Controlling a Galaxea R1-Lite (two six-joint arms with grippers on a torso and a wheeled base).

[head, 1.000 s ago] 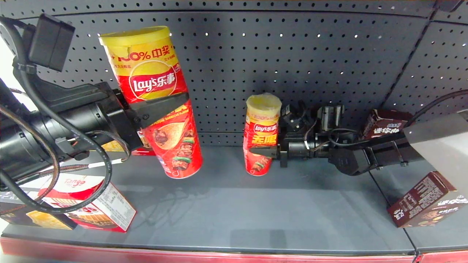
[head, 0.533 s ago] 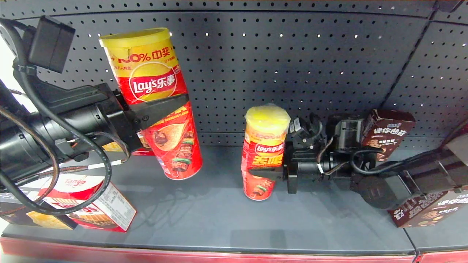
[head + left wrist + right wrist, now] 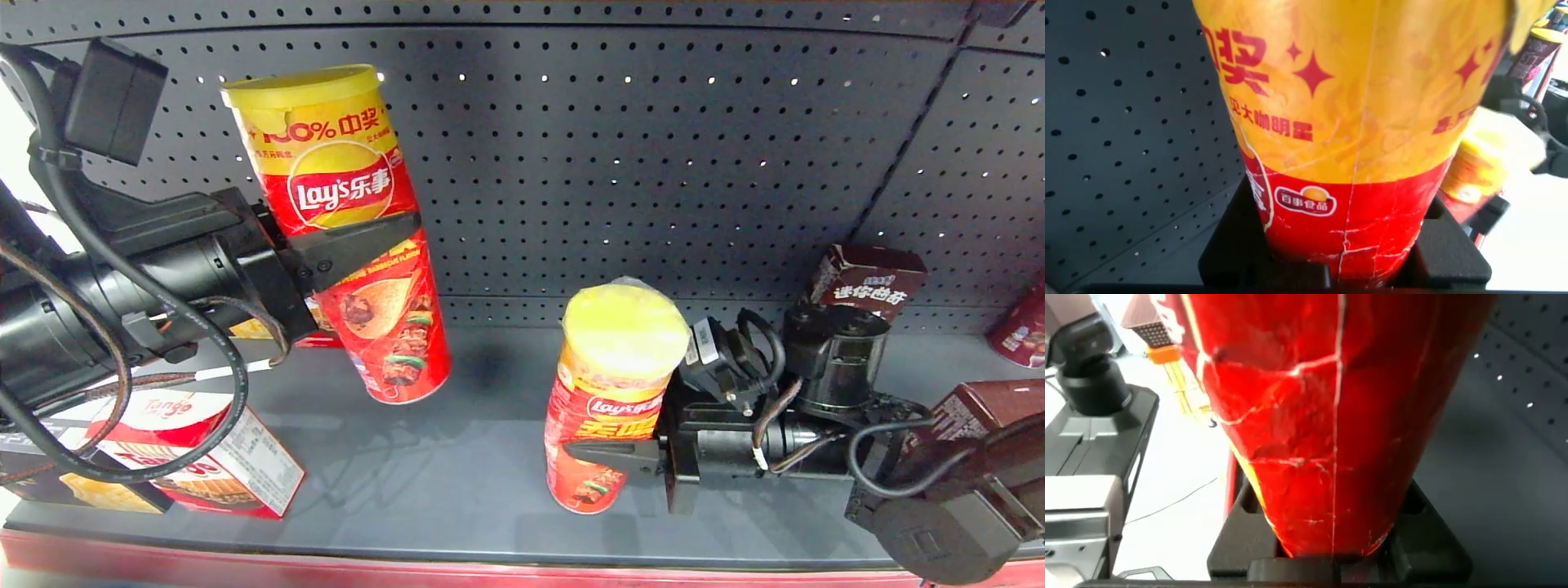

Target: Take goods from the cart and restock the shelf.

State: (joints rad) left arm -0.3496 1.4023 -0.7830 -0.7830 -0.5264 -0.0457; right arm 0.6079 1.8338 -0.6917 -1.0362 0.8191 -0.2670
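Clamped at mid-height in left gripper (image 3: 359,245): tall chip can (image 3: 335,163), tilted and held above shelf (image 3: 473,465), near pegboard (image 3: 653,163). Clamped low in right gripper (image 3: 612,453): shorter chip can (image 3: 620,367) near shelf's front edge, leaning slightly. Base contact with shelf not discernible.

I see 2 red-yellow cans: left chip can (image 3: 351,237) tilted above the shelf (image 3: 457,465), right chip can (image 3: 612,400) upright near its front.
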